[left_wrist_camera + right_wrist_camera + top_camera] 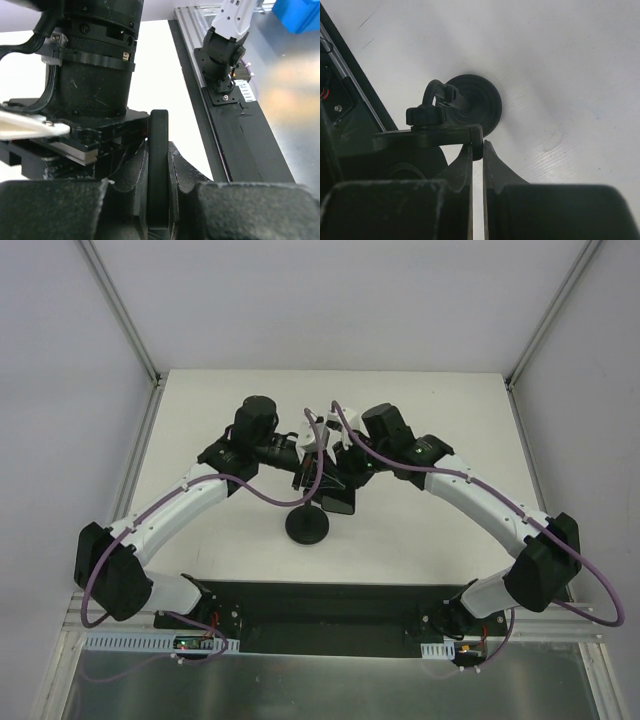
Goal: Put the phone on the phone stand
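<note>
The phone (159, 165) shows edge-on in the left wrist view as a thin black slab, clamped upright between the jaws of my left gripper (159, 148), which is shut on it. The phone stand has its round disc base (307, 525) on the white table, with its knob (422, 116) and flat cradle (430, 136) held above it. My right gripper (477, 147) is shut on the prong at the cradle's end. From the top, left gripper (303, 477) and right gripper (338, 478) meet just above the stand, where the black parts merge.
The white table (440, 410) lies inside a frame of aluminium posts (120, 310). A black strip (330, 605) runs along its near edge, carrying the right arm's base (222, 65). A blue bin (295, 12) sits beyond the table on the metal surface.
</note>
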`<move>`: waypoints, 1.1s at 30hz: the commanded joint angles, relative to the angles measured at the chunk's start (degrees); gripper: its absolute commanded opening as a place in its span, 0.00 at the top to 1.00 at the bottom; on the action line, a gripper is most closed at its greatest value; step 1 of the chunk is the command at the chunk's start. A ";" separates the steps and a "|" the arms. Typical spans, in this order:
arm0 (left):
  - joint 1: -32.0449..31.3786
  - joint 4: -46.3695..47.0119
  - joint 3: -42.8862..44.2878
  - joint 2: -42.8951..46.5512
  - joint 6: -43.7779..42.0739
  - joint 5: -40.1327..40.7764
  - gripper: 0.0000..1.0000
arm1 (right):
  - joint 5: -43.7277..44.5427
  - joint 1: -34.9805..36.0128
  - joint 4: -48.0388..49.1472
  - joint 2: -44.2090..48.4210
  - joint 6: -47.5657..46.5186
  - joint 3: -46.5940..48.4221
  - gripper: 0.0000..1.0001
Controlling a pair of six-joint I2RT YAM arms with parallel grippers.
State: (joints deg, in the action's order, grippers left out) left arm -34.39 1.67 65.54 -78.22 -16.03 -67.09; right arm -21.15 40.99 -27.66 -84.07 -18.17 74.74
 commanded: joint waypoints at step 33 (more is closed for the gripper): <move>-10.61 -13.89 -2.44 3.07 15.86 93.38 1.00 | 78.72 36.53 6.04 10.24 46.38 -6.36 1.00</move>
State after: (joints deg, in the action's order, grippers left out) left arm -50.19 -10.33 62.57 -68.51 -3.03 1.54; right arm 57.12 69.25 -23.66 -79.90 19.79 66.72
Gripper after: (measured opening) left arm 0.129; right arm 0.045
